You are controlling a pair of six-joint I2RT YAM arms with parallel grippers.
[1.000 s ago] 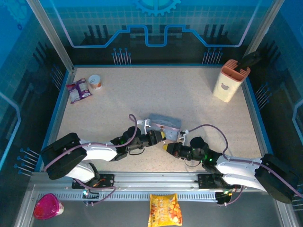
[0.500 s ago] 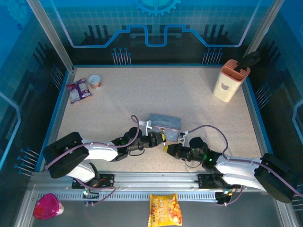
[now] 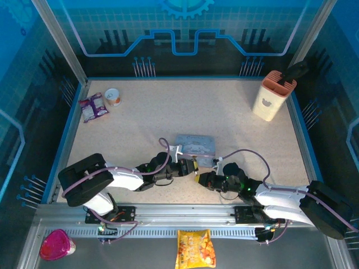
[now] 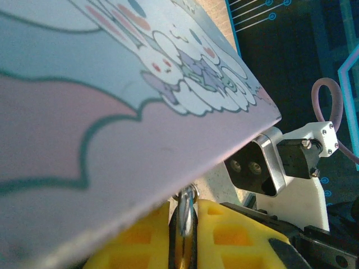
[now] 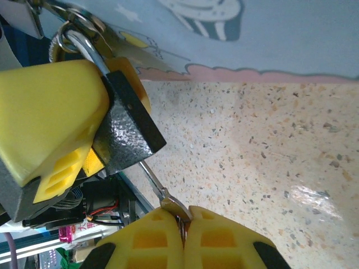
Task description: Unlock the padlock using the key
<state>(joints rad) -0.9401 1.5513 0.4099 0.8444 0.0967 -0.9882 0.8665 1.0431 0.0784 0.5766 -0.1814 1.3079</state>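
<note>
Here the key (image 5: 152,180) slants up-left, its tip meeting the padlock (image 5: 126,131).

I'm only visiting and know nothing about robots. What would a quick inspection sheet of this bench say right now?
Surface: beige speckled table, no spills seen.
Job's things: padlock hangs at the edge of the light blue tin; the key appears to enter its underside.
Clutter: purple packet, small cup and cream knife block on the table; pink container and yellow snack bag in front of the near rail.
Grippers: left gripper shut on the padlock; right gripper shut on the key's head.
Cables: purple cables loop over both arms; no snag seen.
Surroundings: blue printed panels on the far and side walls.
</note>
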